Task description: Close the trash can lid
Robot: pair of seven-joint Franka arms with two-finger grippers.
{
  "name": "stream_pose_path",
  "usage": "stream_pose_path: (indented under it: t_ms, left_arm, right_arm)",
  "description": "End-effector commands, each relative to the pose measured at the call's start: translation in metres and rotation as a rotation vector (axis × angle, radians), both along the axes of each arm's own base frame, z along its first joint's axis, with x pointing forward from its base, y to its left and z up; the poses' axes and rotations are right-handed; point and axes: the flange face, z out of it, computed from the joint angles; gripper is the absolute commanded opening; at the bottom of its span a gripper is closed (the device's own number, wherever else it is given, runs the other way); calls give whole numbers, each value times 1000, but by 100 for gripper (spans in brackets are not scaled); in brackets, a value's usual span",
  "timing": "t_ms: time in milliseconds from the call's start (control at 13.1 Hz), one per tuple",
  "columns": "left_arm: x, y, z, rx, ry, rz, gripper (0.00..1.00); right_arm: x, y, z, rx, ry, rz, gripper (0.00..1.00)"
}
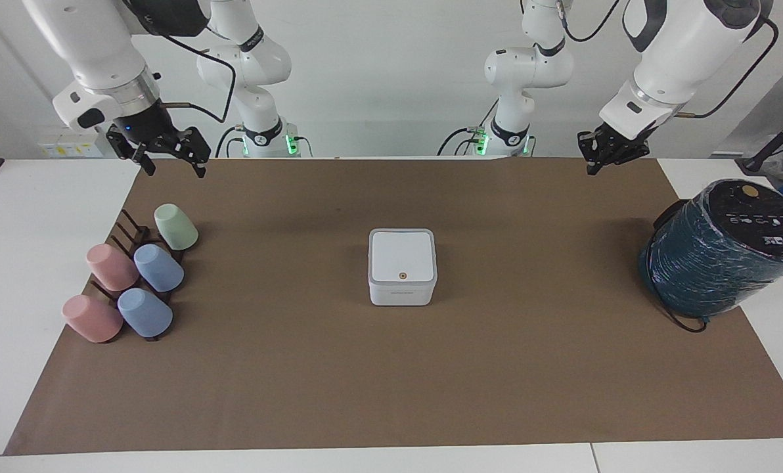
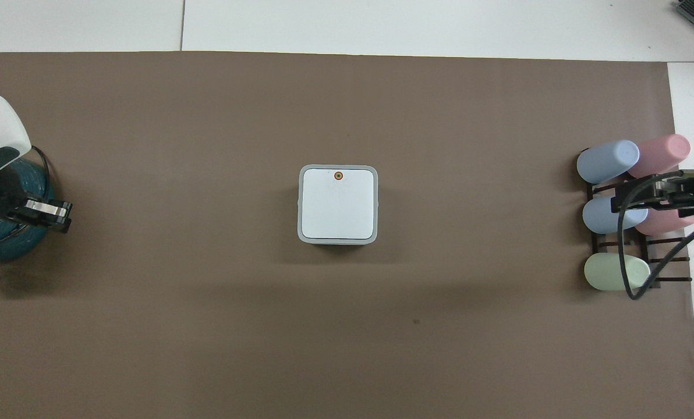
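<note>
Lid (image 1: 402, 256) flat on trash can (image 1: 402, 293), mid-table: looks done. Left hand (image 1: 611, 157) aloft at 2 o'clock, narrow, empty. Right hand (image 1: 168, 159) waits at 10 o'clock, wide.

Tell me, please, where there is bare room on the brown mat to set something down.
Bare mat lies between the trash can and the cup rack, and between it and the teal cylinder. Only the two ends are crowded.

Bright even overhead light, soft faint shadows on the brown mat (image 1: 391, 368), sharp focus
</note>
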Motion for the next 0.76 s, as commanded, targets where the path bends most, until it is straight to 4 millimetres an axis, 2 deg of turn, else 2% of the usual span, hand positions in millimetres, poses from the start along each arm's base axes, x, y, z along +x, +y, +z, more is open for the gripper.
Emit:
stream_pose_path:
  t_ms: [0, 535, 688]
  left_arm:
    - [-2, -1, 4, 18, -45, -24, 0]
    - [3, -12, 5, 13, -92, 12, 0]
    - [0, -21, 2, 15, -85, 9, 0]
  right_arm:
    - [-6, -1, 2, 3, -3, 7, 100]
    - [-6, -1, 2, 3, -3, 7, 100]
    - [-6, -1, 2, 3, -3, 7, 100]
